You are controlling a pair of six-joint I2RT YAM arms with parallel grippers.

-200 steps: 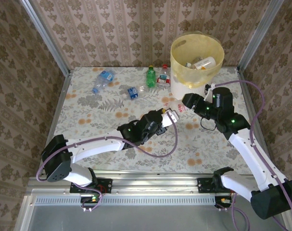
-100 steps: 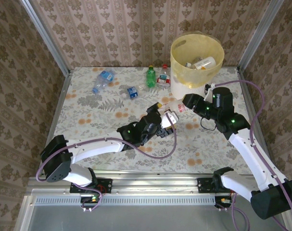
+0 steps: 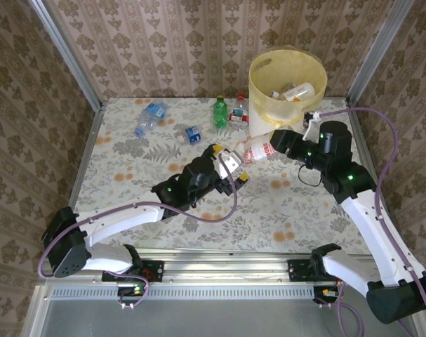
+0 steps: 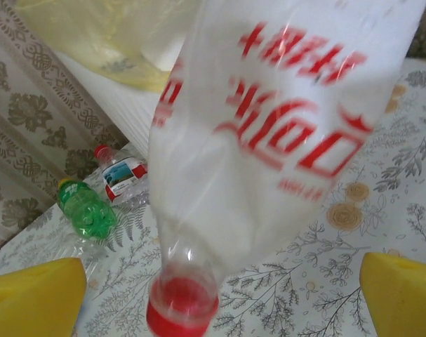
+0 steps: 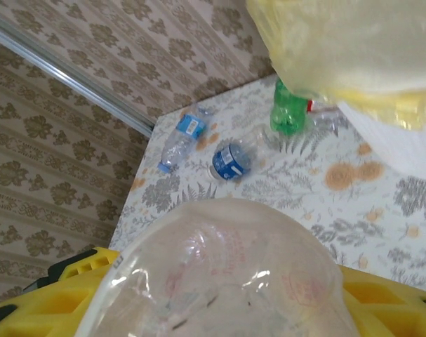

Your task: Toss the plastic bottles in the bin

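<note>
We see the right gripper [image 3: 274,140] closed on the base end of a clear bottle [image 3: 255,150] with red lettering. In the right wrist view its yellow right fingers [image 5: 58,291] press in on either side of the rounded base. The bottle is carried above the table [image 3: 128,175], roughly level. From above, its long axis runs across the table from right to left and slants slightly toward the near edge. The red cap leads, pointing away from the right jaws and toward the left gripper [image 3: 230,163]. The left jaws stand wide apart and hold nothing. In the left wrist view the cap end hangs midway between the two yellow left fingers [image 4: 34,298], with bare table showing on both sides, so neither finger touches it. The bottle's base sits just in front of the foot of the bin [image 3: 290,109], a white bucket with a yellow liner, and at least two bottles in the bin [image 3: 295,91] already lie there. Left of the bin, near the back wall, a green bottle [image 3: 220,112] lies just beside a red-capped bottle [image 3: 238,109]. Further left, a small blue-label bottle [image 3: 193,134] and a longer blue-label bottle [image 3: 149,116] lie on their sides, well apart from both grippers.
</note>
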